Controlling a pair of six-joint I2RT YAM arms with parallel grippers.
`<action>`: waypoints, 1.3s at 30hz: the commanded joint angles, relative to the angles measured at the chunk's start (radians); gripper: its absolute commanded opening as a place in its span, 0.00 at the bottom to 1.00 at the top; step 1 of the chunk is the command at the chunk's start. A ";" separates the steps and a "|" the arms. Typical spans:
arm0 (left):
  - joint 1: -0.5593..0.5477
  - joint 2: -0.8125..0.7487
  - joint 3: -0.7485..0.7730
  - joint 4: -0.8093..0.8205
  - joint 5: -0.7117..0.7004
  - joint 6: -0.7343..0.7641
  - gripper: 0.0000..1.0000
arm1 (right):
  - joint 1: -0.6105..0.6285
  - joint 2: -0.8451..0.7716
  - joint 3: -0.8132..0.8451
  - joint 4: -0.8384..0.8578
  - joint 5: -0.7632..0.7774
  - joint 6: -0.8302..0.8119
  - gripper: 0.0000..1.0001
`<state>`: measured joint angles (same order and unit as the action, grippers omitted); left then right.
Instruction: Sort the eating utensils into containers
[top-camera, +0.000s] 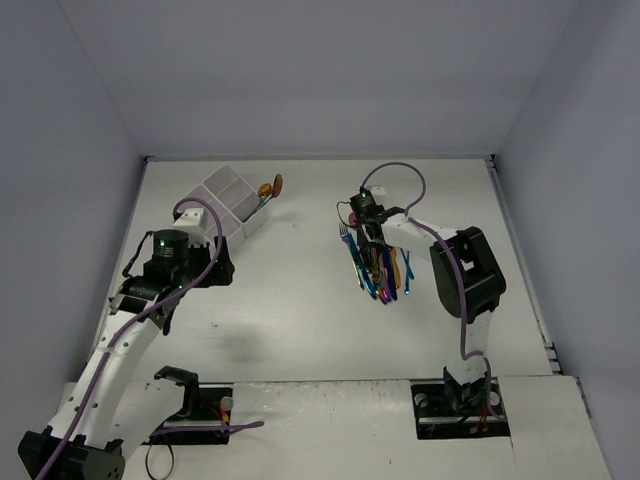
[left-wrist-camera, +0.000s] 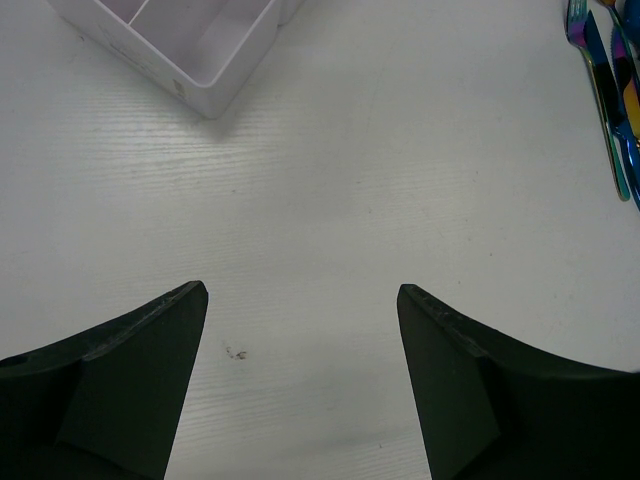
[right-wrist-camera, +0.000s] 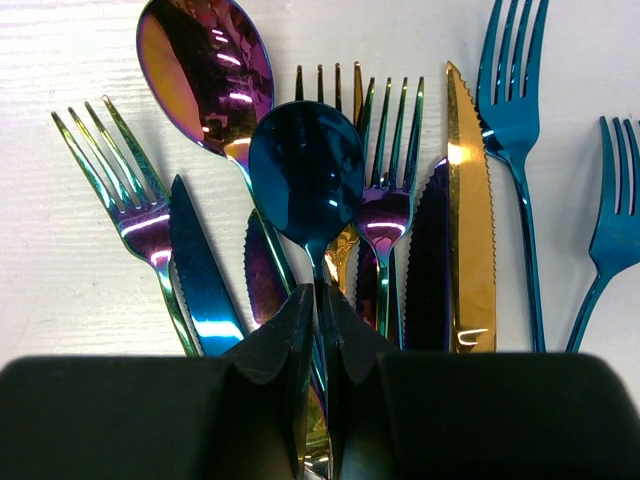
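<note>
A pile of iridescent utensils (top-camera: 378, 268) lies right of centre. In the right wrist view my right gripper (right-wrist-camera: 320, 296) is shut on the thin handle of a blue spoon (right-wrist-camera: 305, 175) over the pile, among a purple-gold spoon (right-wrist-camera: 205, 70), a gold knife (right-wrist-camera: 470, 220), blue forks (right-wrist-camera: 515, 90) and a blue knife (right-wrist-camera: 200, 270). The white four-compartment box (top-camera: 232, 203) stands at the back left with a gold spoon (top-camera: 270, 188) sticking out. My left gripper (left-wrist-camera: 302, 295) is open and empty over bare table near the box's corner (left-wrist-camera: 200, 60).
Purple cables run along both arms. Grey walls close the table at the back and on both sides. Utensil handles (left-wrist-camera: 610, 90) reach into the top right of the left wrist view. A small dark mark (left-wrist-camera: 238, 352) is on the table between the left fingers.
</note>
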<state>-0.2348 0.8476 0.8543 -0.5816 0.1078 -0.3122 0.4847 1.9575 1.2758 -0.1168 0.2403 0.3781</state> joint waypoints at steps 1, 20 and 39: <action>-0.003 0.010 0.006 0.039 0.012 -0.007 0.74 | -0.003 -0.004 -0.009 0.004 -0.018 -0.018 0.05; -0.003 0.017 0.013 0.043 0.013 -0.007 0.74 | -0.036 -0.003 -0.070 0.003 -0.018 -0.005 0.13; -0.003 -0.004 0.044 0.047 0.073 -0.026 0.74 | -0.035 -0.155 -0.045 0.011 -0.069 -0.097 0.00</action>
<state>-0.2348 0.8546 0.8539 -0.5793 0.1375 -0.3215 0.4515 1.9365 1.2250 -0.0618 0.1828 0.3291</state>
